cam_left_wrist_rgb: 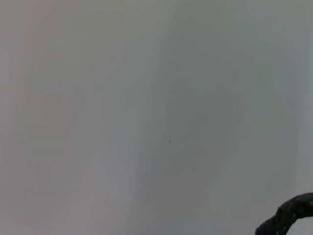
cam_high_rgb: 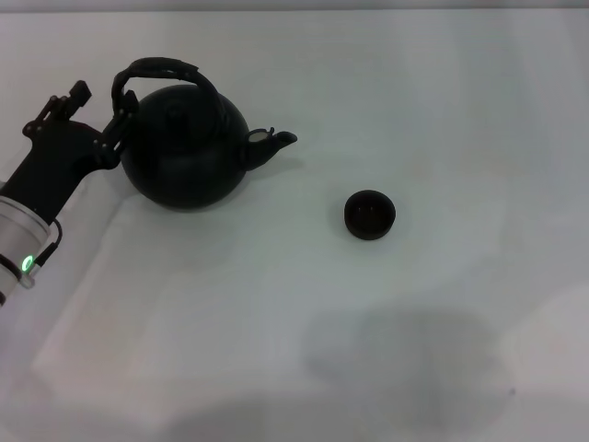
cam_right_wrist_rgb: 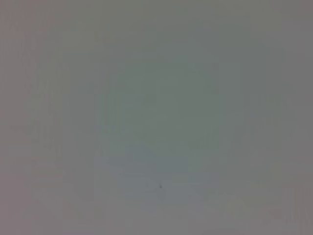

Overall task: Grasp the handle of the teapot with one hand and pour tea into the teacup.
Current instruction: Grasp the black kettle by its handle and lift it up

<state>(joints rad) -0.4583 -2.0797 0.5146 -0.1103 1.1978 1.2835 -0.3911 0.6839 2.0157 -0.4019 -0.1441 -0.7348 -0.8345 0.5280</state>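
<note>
My left gripper (cam_high_rgb: 118,124) fingers sit at the handle (cam_high_rgb: 156,70) base, closure unclear. Grip firmly, then tilt teapot (cam_high_rgb: 184,152) slowly toward teacup (cam_high_rgb: 370,214).

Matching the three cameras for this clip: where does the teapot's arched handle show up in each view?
Head view: the handle arches over the teapot at upper left, with the left tool at its left end.
Left wrist view: only a dark, rough curved piece at the lower right corner, likely the handle.
Right wrist view: not in it.
Shared landmark: none clear in all three.
</note>
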